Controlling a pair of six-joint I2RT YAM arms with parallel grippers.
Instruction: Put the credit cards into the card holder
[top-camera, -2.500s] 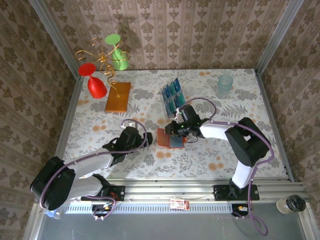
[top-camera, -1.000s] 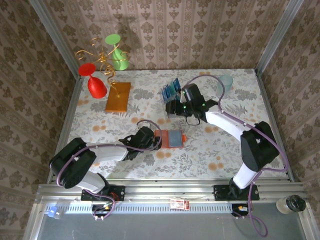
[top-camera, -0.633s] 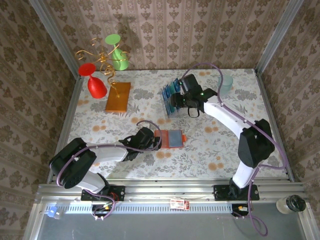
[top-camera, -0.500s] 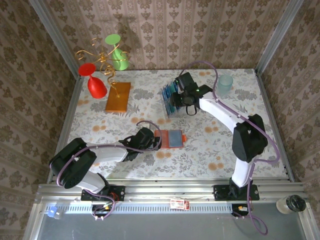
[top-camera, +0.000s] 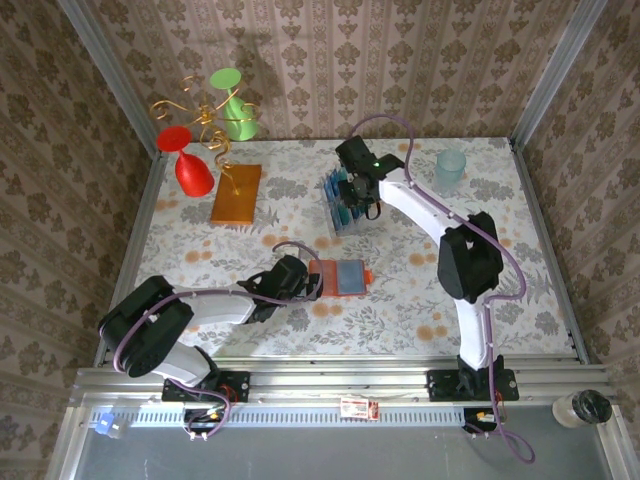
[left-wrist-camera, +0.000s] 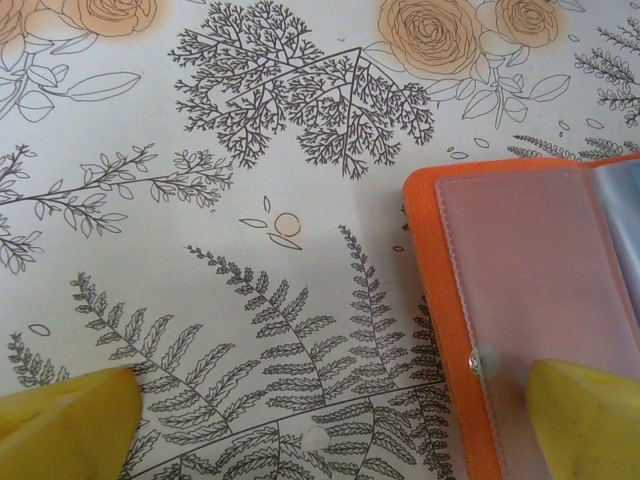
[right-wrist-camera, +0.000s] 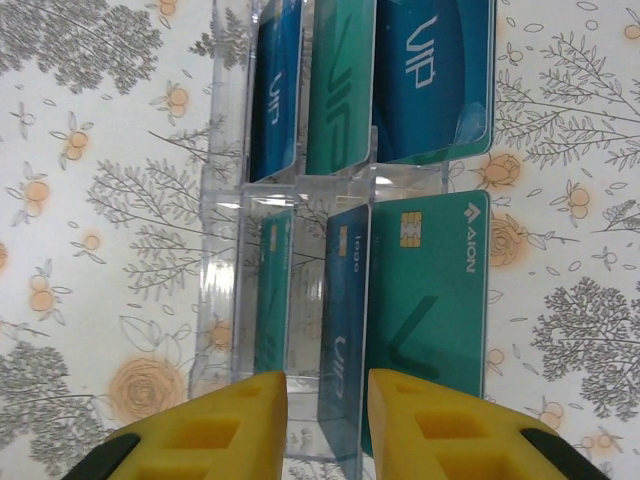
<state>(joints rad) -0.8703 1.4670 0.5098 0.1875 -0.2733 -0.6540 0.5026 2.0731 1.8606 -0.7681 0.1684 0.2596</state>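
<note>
Right pincer (right-wrist-camera: 325, 388) shifted over racked credit cards (right-wrist-camera: 425, 300), narrowly parted; left pincer (left-wrist-camera: 330, 400) wide, card holder (left-wrist-camera: 520, 270) cropped.

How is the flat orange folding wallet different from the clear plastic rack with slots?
The orange folding wallet lies open and flat; the clear plastic slotted rack holds blue and teal cards on edge. The wallet is coloured; the rack is see-through. The left gripper rests a finger on the wallet; the right gripper is at the rack. Both are for cards.
</note>
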